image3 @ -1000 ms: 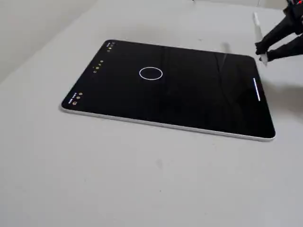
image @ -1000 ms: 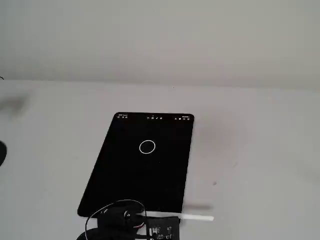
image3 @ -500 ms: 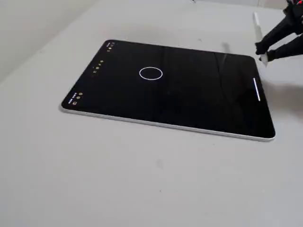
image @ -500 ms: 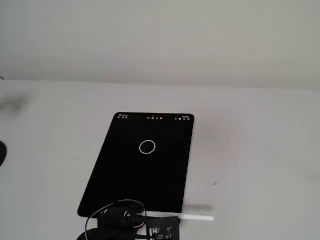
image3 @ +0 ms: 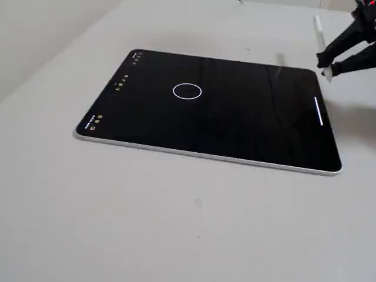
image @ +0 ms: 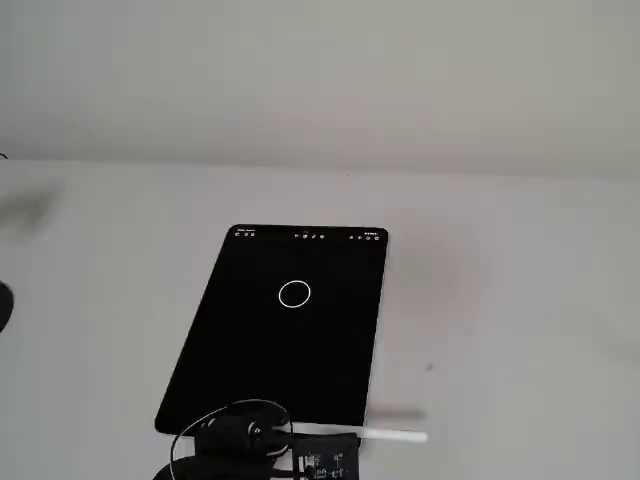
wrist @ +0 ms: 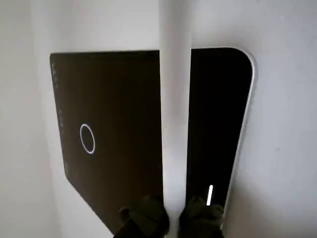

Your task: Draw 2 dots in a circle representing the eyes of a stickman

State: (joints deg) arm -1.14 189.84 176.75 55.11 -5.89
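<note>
Pale grey surface (image3: 176, 223) and bare wall, with the tablet (image3: 235, 135) lying flat before me. On its black screen the circle (image3: 187, 91) sits empty; I see no dots inside it in any view, so both eyes remain to be drawn. My fingers (wrist: 148, 218) are clamped on the white stylus (wrist: 174, 114), at the tablet's near edge, well apart from the circle.
</note>
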